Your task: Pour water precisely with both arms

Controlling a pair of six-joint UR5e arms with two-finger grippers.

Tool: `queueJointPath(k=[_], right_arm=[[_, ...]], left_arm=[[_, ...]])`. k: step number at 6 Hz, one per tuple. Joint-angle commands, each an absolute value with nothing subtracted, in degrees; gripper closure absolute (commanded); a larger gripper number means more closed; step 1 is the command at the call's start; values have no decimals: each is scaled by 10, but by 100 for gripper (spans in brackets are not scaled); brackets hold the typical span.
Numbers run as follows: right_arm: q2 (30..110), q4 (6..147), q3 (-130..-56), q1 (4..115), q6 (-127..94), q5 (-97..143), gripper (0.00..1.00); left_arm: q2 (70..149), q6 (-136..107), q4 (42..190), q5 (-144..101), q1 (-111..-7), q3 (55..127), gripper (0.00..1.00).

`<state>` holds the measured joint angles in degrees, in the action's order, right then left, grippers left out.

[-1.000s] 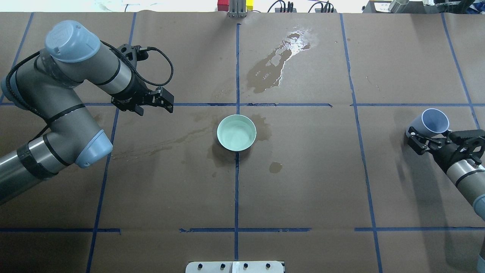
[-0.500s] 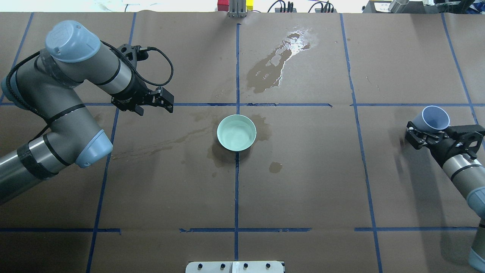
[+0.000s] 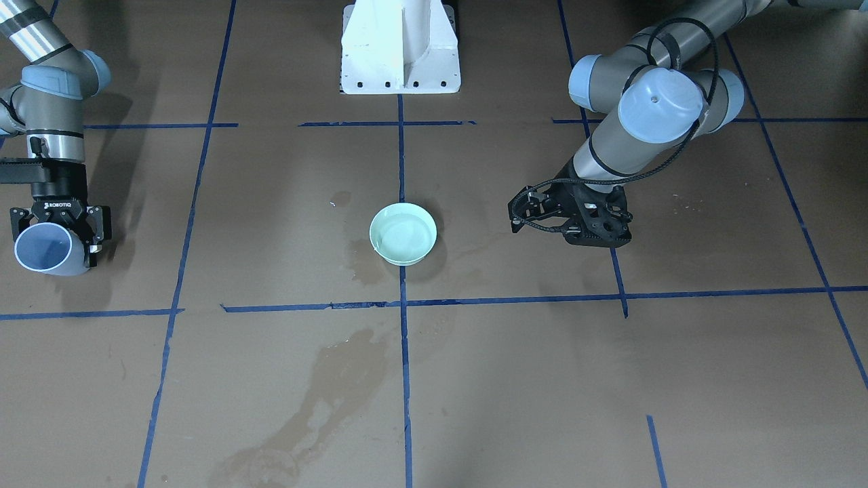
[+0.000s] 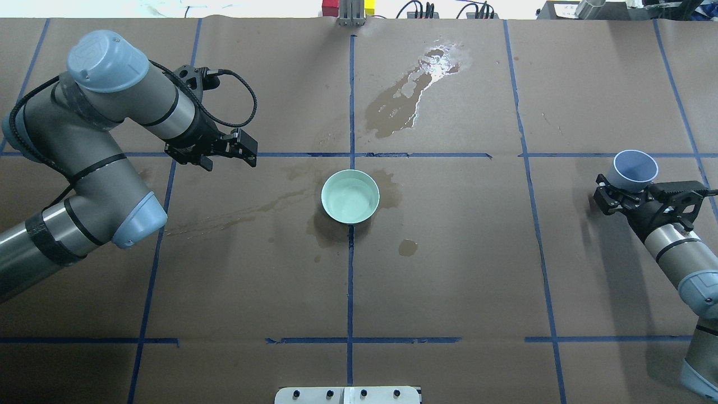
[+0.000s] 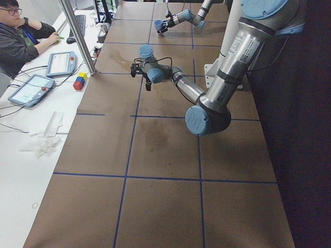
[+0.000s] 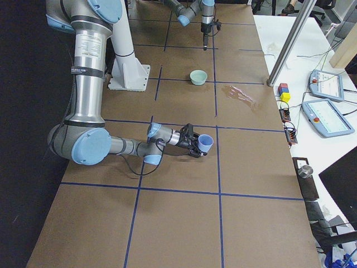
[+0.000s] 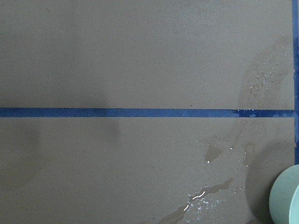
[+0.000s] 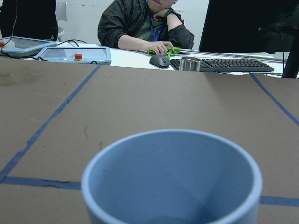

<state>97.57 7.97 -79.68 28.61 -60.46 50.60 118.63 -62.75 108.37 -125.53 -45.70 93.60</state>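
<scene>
right arm [image 4: 670,247] jaws clamp blue cup [image 4: 635,168] | green bowl [image 4: 350,196] — mid-table

Table topped w/ a brown paper sheet [image 4: 449,280], split into a grid by blue tape lines [image 4: 350,292]. At ctr, on the middle tape line, a round mint-green bowl [image 4: 323,196] sits upright. Around the bowl are dark wet stains [image 4: 322,233]; a thin streak [image 4: 235,216] runs toward the robot's left. Far side: a large blotchy stain [image 4: 392,109] w/ a glinting puddle [image 4: 443,59] at its end. A small round spot [image 4: 408,247] lies near the bowl. A white bolted pedestal [image 3: 400,47] stands at the robot's edge.
</scene>
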Motion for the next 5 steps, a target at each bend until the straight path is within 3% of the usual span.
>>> queueJointPath(k=[1,4,5], right_arm=[[980,69,-802,290,-592,498,96],[969,74,-905,303,-428,497,96],[909,91,-892,303,-425,501,96]], left_arm=[[1187,-628,1084,-1256,-457,937,0],[1187,-629,1084,-1255,-457,938,0],[1188,-630,1083,-1255,-457,938,0]])
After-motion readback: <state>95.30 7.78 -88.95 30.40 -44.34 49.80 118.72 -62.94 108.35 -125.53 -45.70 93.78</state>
